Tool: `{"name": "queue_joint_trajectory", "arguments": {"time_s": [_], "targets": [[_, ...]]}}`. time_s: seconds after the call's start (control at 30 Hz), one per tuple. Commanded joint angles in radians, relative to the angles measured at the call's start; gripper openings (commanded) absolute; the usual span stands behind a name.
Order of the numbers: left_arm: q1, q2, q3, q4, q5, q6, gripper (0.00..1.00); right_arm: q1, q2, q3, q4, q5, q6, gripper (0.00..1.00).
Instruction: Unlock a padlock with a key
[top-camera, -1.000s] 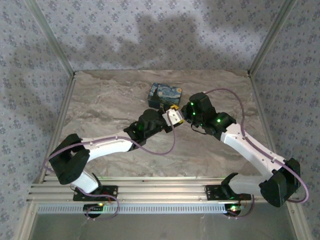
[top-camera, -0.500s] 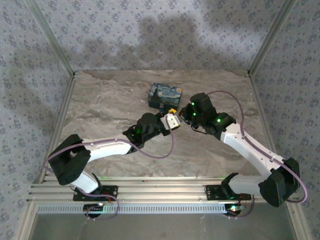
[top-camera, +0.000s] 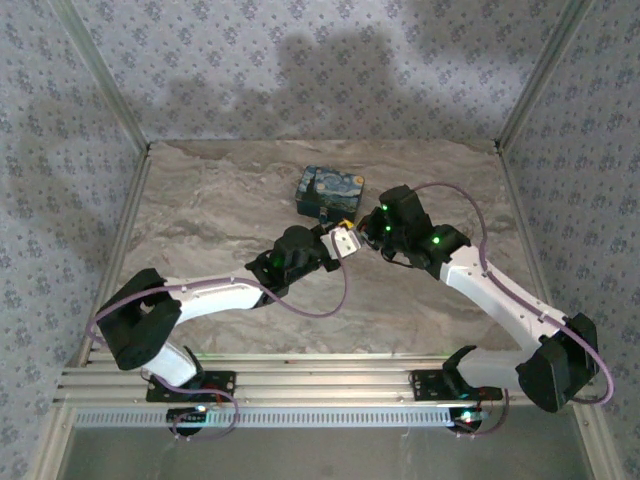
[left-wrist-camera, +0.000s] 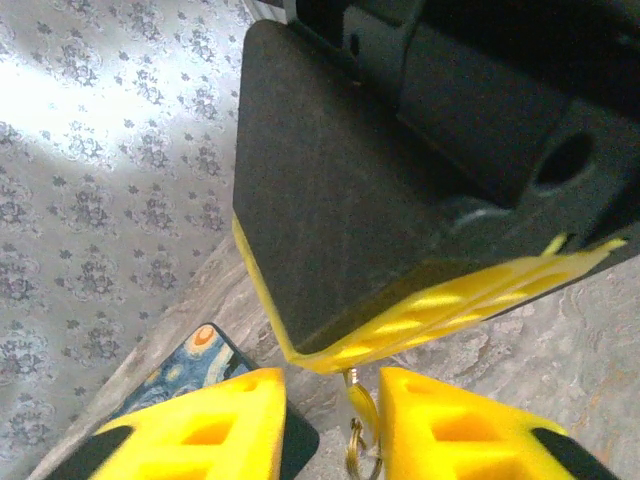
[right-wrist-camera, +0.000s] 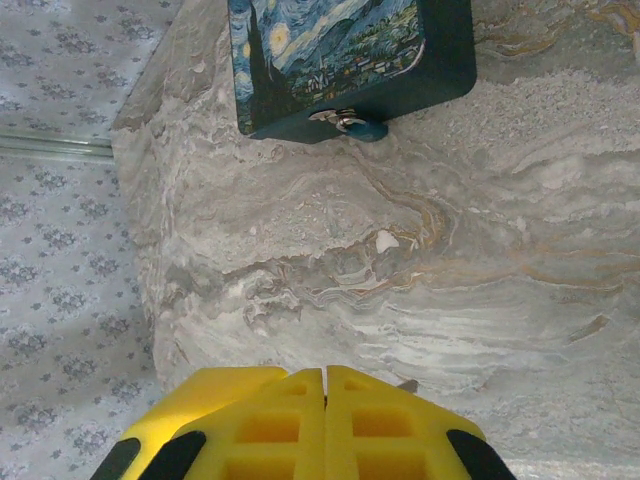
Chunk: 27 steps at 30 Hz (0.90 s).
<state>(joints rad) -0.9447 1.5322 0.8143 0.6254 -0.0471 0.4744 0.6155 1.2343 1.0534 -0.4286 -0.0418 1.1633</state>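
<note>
Noting the right gripper (right-wrist-camera: 325, 390) first: fingers pressed fully together, the key's tip held between them. The padlock (right-wrist-camera: 366, 129) lies straight ahead of it and well apart, against the near edge of the swirl-print box (right-wrist-camera: 340, 50), its long axis running along that edge. The left gripper (left-wrist-camera: 333, 390) is narrowly parted around the key (left-wrist-camera: 358, 425), not yet pinching it, metal ring toward the wrist camera. Judgement: the right arm already has the key, and handing it over to the left gripper comes next.
</note>
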Motion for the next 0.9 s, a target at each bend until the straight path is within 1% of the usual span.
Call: {"name": "queue_joint_trajectory", "arguments": {"time_s": [0.0,0.3,0.37,0.4,0.47,0.57,0.63,0.73,0.87], "targets": [[0.0,0.0,-0.004,-0.023,-0.027,0.006,0.25,0.01,-0.011,0.022,0.022,-0.021,0.02,0.0],[-0.001,-0.014,-0.004,-0.032,-0.027,-0.018,0.0,0.009,-0.007,0.02,0.038,-0.038,0.033,0.0],[0.0,-0.022,-0.006,-0.031,-0.029,-0.03,0.0,0.009,-0.007,0.019,0.041,-0.039,0.033,0.0],[-0.001,-0.028,-0.006,-0.034,-0.028,-0.04,0.0,0.009,-0.009,0.017,0.046,-0.038,0.032,0.03],[0.005,-0.04,-0.009,-0.039,-0.021,-0.064,0.0,0.007,-0.013,0.014,0.053,-0.038,0.03,0.15],[0.025,-0.061,-0.019,-0.042,-0.002,-0.118,0.0,0.006,-0.024,0.013,0.065,-0.038,0.024,0.37],[0.05,-0.08,-0.028,-0.047,0.021,-0.168,0.0,0.001,-0.036,0.014,0.071,-0.042,0.01,0.5],[0.098,-0.111,-0.037,-0.074,0.061,-0.259,0.0,-0.015,-0.065,0.02,0.07,-0.033,-0.034,0.59],[0.2,-0.173,-0.045,-0.132,0.173,-0.416,0.0,-0.054,-0.132,0.017,0.064,-0.018,-0.115,0.61]]}}
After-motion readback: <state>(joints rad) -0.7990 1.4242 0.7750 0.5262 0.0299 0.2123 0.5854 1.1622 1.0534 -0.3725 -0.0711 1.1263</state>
